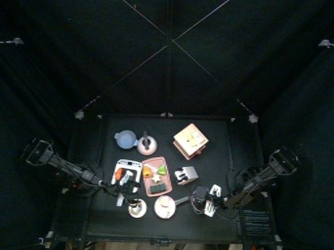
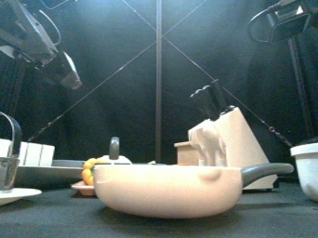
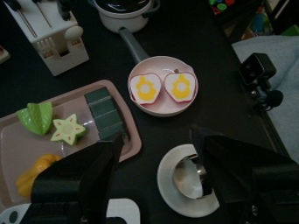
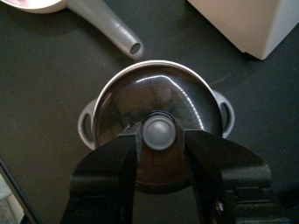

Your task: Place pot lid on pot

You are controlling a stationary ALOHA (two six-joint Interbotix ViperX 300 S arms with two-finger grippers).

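In the top view, the left arm is reaching in from the left edge of the black tabletop (image 1: 222,146). The right arm is reaching in from the right, and its right gripper (image 1: 216,200) is hanging over a small round grey pot (image 1: 202,201) near the front edge. A long pink plastic tray (image 1: 154,174) is lying mid-table, and a white knife block (image 1: 192,142) is standing beside it.

In the front view, a pale pink frying pan (image 2: 168,191) is filling the foreground. The knife block (image 2: 230,139) is standing behind it, and the grey pot (image 2: 308,169) is showing at the right edge, just past the pan's handle. Both arms are hanging high in the upper corners.

In the left wrist view, the left gripper (image 3: 163,188) is holding its fingers (image 3: 70,188) wide apart over the tray (image 3: 117,144) and a white saucer carrying a metal cup (image 3: 193,179). The pan (image 3: 163,86) is holding two toy apple halves, and its handle is pointing at the pot (image 3: 126,9).

In the right wrist view, the right gripper (image 4: 158,166) is keeping its fingers (image 4: 111,175) apart, one on each side of the grey knob of a round glass pot lid (image 4: 163,92). Whether they are touching the knob cannot be told. The lid is sitting inside a grey rim with two side ears, apparently the pot's own, beside the tip of the pan handle (image 4: 105,26).
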